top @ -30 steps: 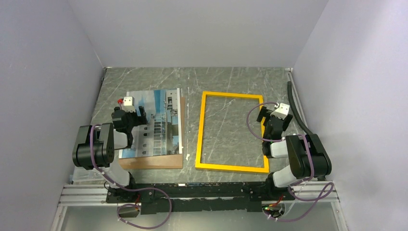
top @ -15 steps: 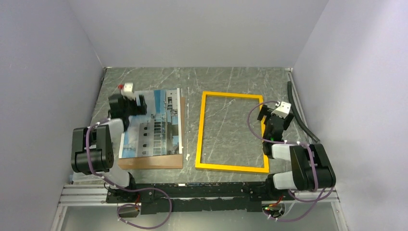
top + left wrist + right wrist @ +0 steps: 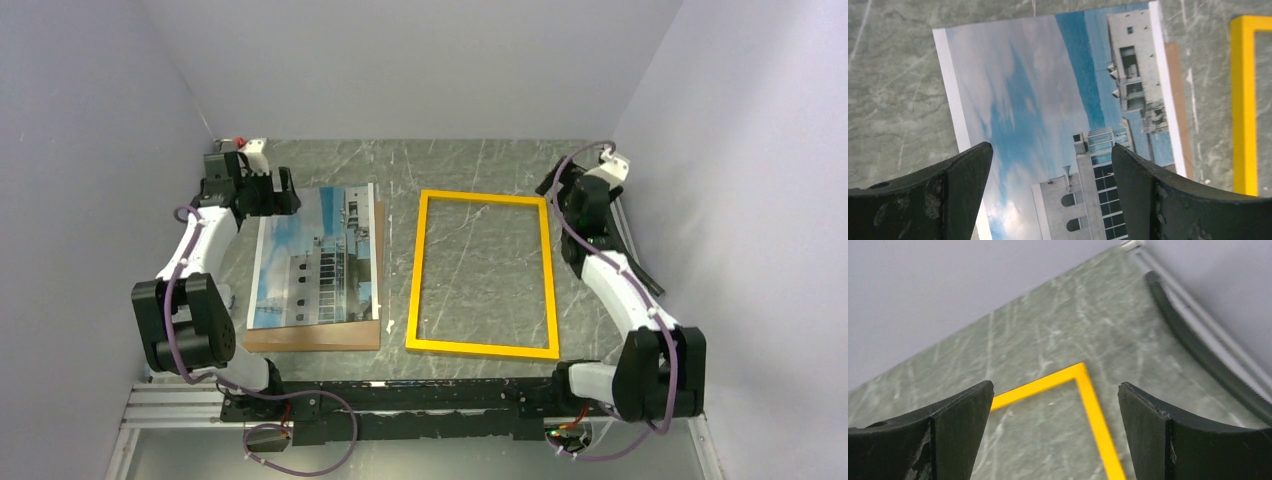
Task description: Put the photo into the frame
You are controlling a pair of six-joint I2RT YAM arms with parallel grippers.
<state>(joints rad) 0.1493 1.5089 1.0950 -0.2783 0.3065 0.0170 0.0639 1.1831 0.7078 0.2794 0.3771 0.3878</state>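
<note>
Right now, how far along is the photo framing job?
Nothing done yet: the photo lies on a brown board, beside the frame, not touching it. Nothing in hand: the left gripper and right gripper are open and empty. Left: lift the photo and lay it in the frame.

One photo (image 3: 318,255), one frame (image 3: 481,349), one backing board (image 3: 315,337), two arms: left arm (image 3: 200,240), right arm (image 3: 615,280).
</note>
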